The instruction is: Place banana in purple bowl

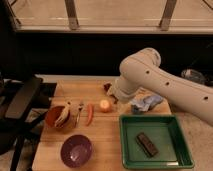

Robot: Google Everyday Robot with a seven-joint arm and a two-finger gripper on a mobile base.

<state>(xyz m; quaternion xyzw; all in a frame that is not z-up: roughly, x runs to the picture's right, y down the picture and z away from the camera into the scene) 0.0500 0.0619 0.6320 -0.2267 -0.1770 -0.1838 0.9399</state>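
The banana (63,115) lies in the orange-brown bowl (51,118) near the left edge of the wooden worktop (107,146), its pale strips splaying up over the bowl's rim. It is well apart from the pincer (110,92), which hangs over the back middle of the worktop, up and to the right of the fruit, at the end of the thick white arm (150,75) that reaches in from the right. The arm's bulk covers most of the pincer, so I cannot tell whether it is released or clenched; nothing can be seen held in it.

The purple bowl (76,150) sits in front of the orange-brown one, near the worktop's front edge, with nothing in it. Between the banana and the pincer lie a slim red chili pepper (90,114) and a small round orange-yellow fruit (104,105), the fruit just below the pincer. A crumpled blue cloth (147,102) lies to the right, behind a green tray (170,152) that holds a dark bar (147,144).

Counted: one banana, two bowls, one chili, one round fruit, one cloth, one tray, one bar.
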